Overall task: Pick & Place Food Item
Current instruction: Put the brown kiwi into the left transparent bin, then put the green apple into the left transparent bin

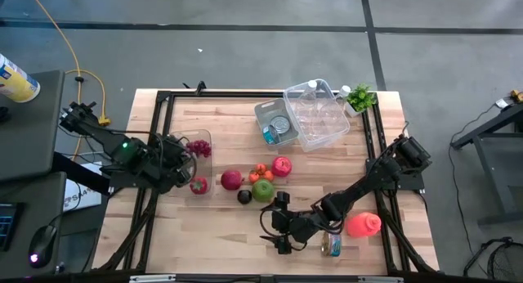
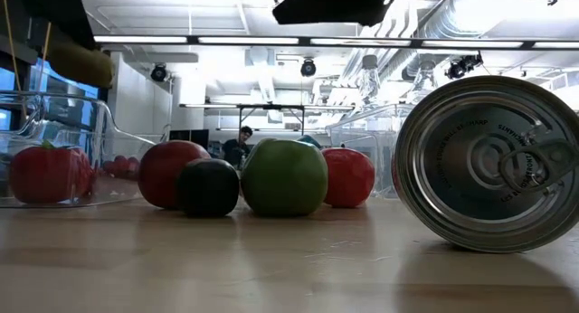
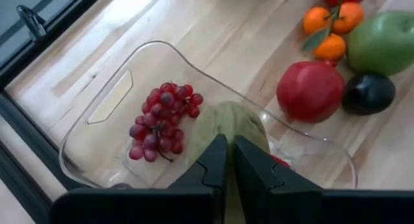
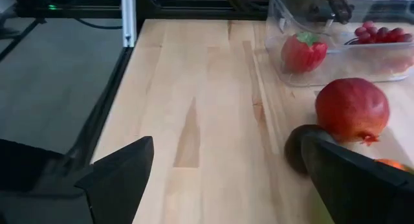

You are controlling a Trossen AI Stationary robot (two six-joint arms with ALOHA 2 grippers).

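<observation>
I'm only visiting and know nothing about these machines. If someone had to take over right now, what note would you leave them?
Left gripper: shut, holding a greenish-brown food item, over the clear tray at the table's left.
Right gripper: open, empty, well above the table near the front, close to the dark plum and the can.
Done: grapes and a strawberry are in the tray.
Left: the pomegranate, green apple, red apple, oranges and plum lie loose mid-table.

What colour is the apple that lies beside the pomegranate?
Green; the apple shows best in the low view.
</observation>
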